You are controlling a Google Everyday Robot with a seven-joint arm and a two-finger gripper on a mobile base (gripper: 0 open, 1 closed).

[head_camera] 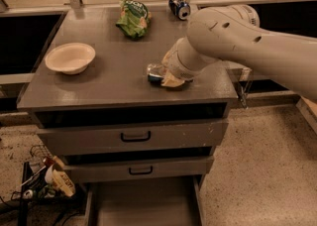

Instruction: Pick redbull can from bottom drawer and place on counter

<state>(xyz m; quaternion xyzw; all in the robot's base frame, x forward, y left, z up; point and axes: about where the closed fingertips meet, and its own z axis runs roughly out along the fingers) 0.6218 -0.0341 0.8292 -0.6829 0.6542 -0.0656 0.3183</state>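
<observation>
Grey counter (99, 88) fills the camera view, with bare surface between a white bowl (70, 57) at the left and the gripper (169, 77) near the front right edge. A green bag (132, 17) and a blue can (179, 7) lie by the back edge. The gripper clasps the redbull can (154, 72), which pokes out leftward on its side. Below, the bottom drawer (143, 205) stands open.

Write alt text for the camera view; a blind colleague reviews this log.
The robot arm's gripper is at the redbull can, which lies on its side on the grey counter near its front edge. A white bowl sits at image left, a green bag and a blue can at the back; below, the bottom drawer stands open.
</observation>
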